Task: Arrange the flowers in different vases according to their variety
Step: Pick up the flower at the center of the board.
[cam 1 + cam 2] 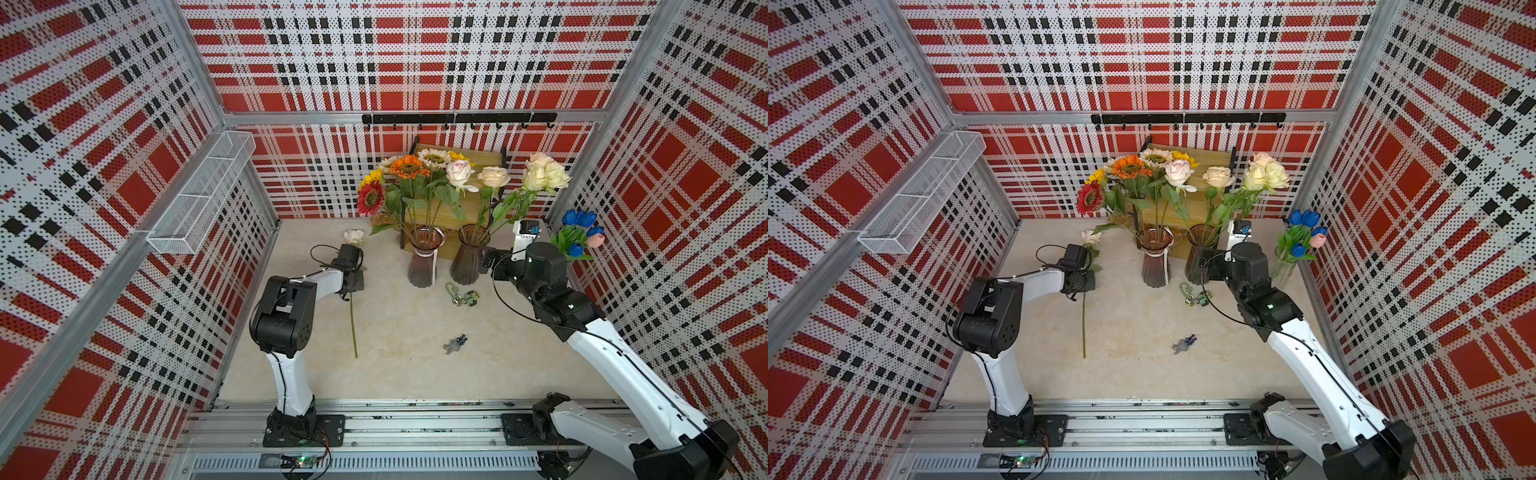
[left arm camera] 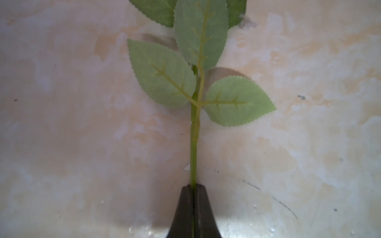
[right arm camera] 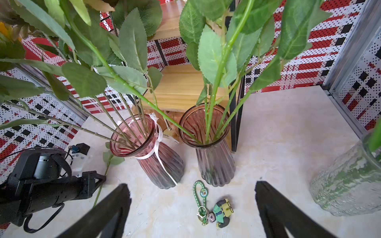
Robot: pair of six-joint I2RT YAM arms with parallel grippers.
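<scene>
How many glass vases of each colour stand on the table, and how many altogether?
Pinkish ribbed glass vase with a white ribbon: 1
Brownish-purple ribbed glass vase: 1
Clear glass vase: 1
Total: 3

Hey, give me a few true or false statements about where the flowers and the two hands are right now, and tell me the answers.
1. The left hand is shut on the stem of the cream rose. True.
2. The right hand grips a sunflower. False: it is open and holds nothing.
3. The blue tulips stand in the pinkish vase. False: they stand in the clear glass vase; the pinkish vase holds the sunflowers.
4. A white ribbon is tied round the pinkish vase. True.
5. A green keychain lies on the table. True.
</scene>
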